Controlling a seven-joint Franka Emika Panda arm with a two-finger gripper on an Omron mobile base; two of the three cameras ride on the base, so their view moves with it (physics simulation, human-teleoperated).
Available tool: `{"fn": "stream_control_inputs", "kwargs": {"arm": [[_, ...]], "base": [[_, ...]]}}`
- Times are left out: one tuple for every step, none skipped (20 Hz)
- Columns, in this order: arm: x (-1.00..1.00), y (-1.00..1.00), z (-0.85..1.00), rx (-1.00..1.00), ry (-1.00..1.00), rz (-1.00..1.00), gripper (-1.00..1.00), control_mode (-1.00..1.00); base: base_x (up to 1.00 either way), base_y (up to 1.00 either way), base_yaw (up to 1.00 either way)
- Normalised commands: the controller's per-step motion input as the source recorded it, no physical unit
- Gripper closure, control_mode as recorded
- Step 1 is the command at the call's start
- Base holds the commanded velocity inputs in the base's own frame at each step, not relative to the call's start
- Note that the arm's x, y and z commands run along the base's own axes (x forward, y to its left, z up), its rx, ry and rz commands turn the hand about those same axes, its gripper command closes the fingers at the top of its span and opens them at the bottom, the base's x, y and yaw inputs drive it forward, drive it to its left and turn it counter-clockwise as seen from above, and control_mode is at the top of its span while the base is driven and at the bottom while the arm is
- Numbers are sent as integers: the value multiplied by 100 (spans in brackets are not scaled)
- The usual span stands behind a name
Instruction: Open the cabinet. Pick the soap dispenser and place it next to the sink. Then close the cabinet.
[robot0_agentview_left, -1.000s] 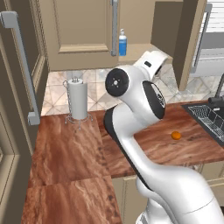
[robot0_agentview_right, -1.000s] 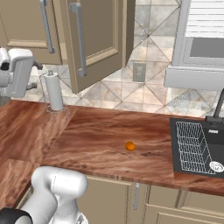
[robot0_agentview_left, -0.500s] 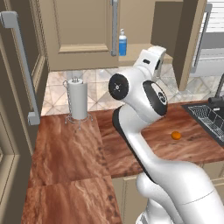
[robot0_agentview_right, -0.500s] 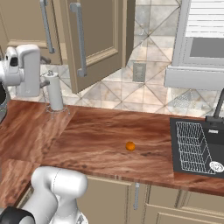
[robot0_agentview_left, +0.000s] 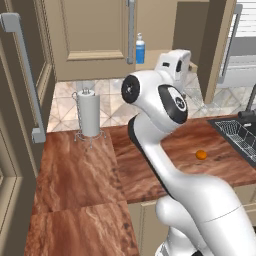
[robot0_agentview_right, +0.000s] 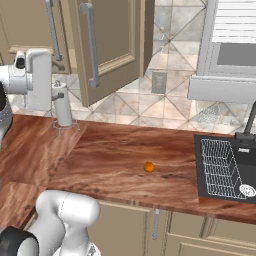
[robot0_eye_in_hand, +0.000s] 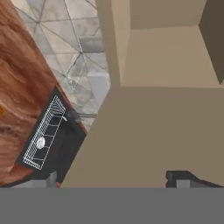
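The beige cabinet (robot0_agentview_left: 85, 35) has its right door (robot0_agentview_right: 112, 45) swung open, while the left door is shut. Just inside the open half, the blue soap dispenser (robot0_agentview_left: 140, 50) with a white pump stands upright on the bottom shelf. My white hand (robot0_agentview_left: 175, 62) hangs to its right and slightly lower, in front of the opening and apart from the bottle. In the hand view my gripper (robot0_eye_in_hand: 113, 177) is open, its dark tips wide apart with nothing between them, facing beige cabinet panels. The dark sink (robot0_agentview_right: 225, 167) with its wire rack lies at the counter's right end.
A white paper towel roll (robot0_agentview_left: 90, 115) on a wire stand stands at the back left of the wooden counter (robot0_agentview_left: 80, 170). A small orange ball (robot0_agentview_right: 148, 167) lies mid-counter. A tall brown cabinet (robot0_agentview_left: 20, 100) with a grey handle borders the left. The open door juts out over the counter.
My hand has risen a little and turned toward the cabinet opening. The jaws stayed wide apart. The bottle, ball and doors have not moved.
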Motion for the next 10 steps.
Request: {"fn": "stream_control_inputs", "kwargs": {"arm": [[3, -14, 0, -11, 11, -16, -100, -100], [6, -10, 0, -10, 8, -16, -100, -100], [12, 0, 0, -9, 5, -15, -100, -100], [23, 0, 0, -10, 4, -14, -100, -100], [26, 0, 0, -11, 3, -12, -100, -100], [28, 0, 0, -11, 3, -12, -100, -100], [30, -4, 0, -12, 3, -11, -100, -100], [33, -11, 0, -11, 4, -10, -100, -100], [35, -17, 0, -10, 4, -9, -100, -100], [33, -26, 0, -9, 4, -9, -100, -100]], "base": [[0, 0, 0], [0, 0, 0], [0, 0, 0], [0, 0, 0], [0, 0, 0], [0, 0, 0], [0, 0, 0], [0, 0, 0], [0, 0, 0], [0, 0, 0]]}}
